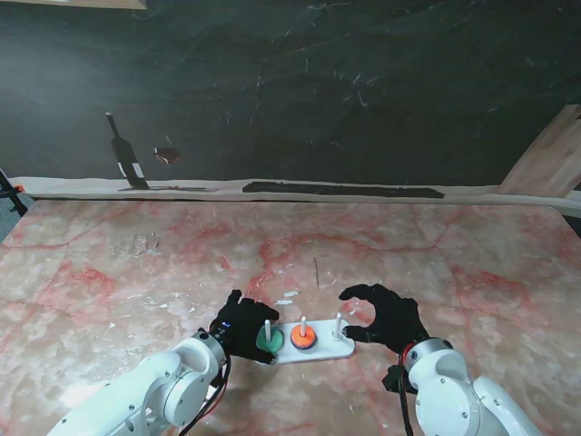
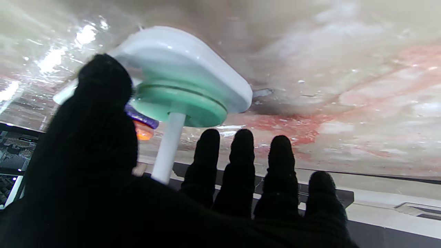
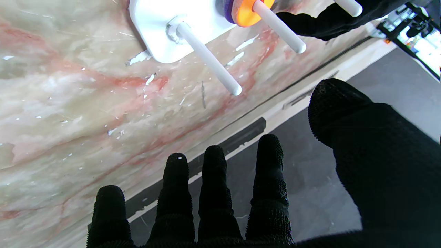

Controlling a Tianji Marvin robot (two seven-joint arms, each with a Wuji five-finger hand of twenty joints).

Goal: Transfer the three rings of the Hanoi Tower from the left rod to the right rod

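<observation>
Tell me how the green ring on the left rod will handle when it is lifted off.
The green ring looks like a stiff, smooth disc, so it probably keeps its shape but may slip on gloved fingers. It sits flat on the white base, leaving little edge to grip. Dropped on edge, it could roll.

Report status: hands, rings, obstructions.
Left hand open beside flat green plastic ring on left rod. Right hand open. Orange ring on middle rod, purple beneath. Right rod bare.

Pink-veined marble table (image 1: 109, 272) against a dark wall (image 1: 318, 82), perhaps scratched.
</observation>
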